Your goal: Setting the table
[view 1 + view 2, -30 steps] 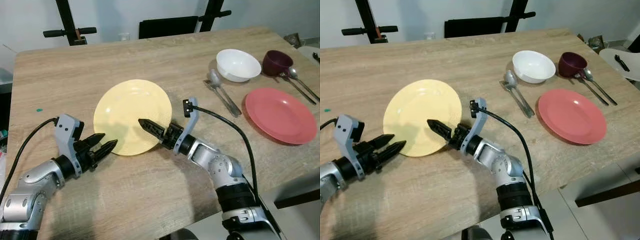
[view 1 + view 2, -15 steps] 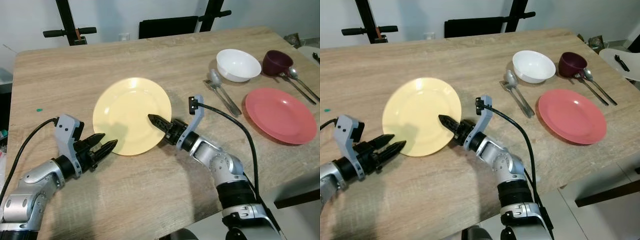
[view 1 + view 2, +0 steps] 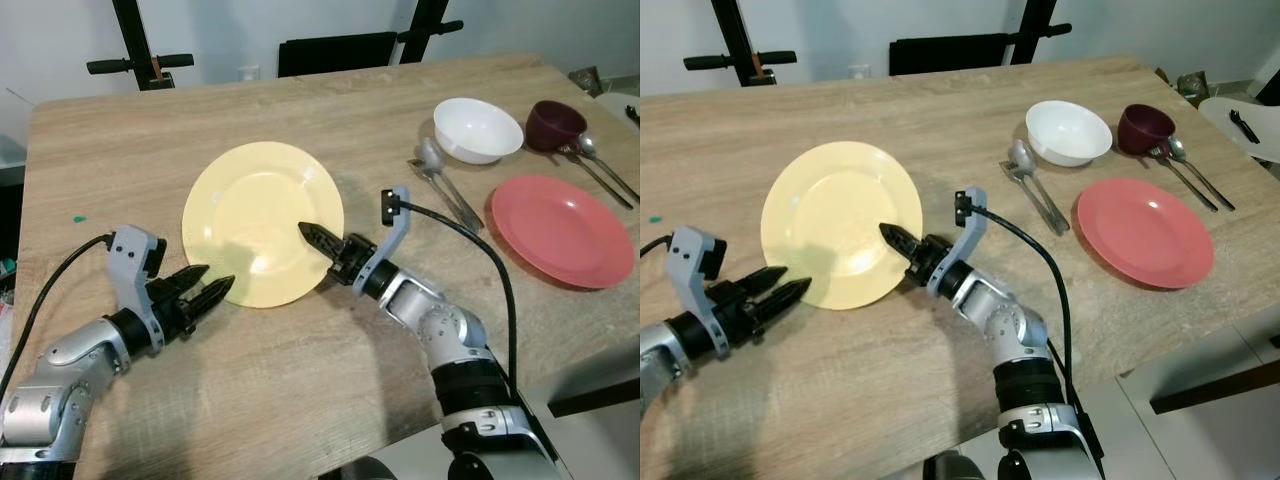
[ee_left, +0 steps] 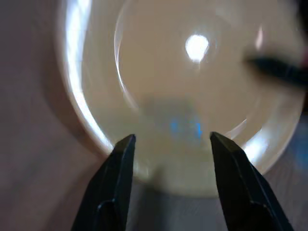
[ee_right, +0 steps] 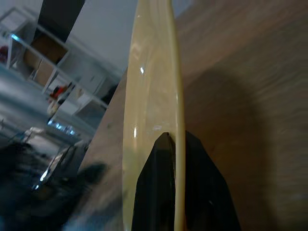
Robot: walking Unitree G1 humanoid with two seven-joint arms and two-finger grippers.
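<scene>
A yellow plate (image 3: 258,215) lies on the wooden table (image 3: 120,160), left of centre, with its near right edge raised off the wood. My right gripper (image 3: 322,240) is shut on that edge. In the right wrist view the plate's rim (image 5: 154,86) runs between the two black fingers (image 5: 159,192). My left gripper (image 3: 207,287) is open and low over the table, its tips over the plate's near left edge. In the left wrist view the plate (image 4: 183,86) sits ahead of the spread fingers (image 4: 120,168).
At the right stand a white bowl (image 3: 477,129), a maroon cup (image 3: 555,124) and a pink plate (image 3: 560,230). A spoon and fork (image 3: 440,180) lie beside the bowl, and more cutlery (image 3: 600,165) beside the cup. A dark chair back (image 3: 335,52) rises behind the table.
My right gripper drew back from over the plate to its right rim and closed there. The plate tipped up and shifted slightly away. The left gripper stayed put.
</scene>
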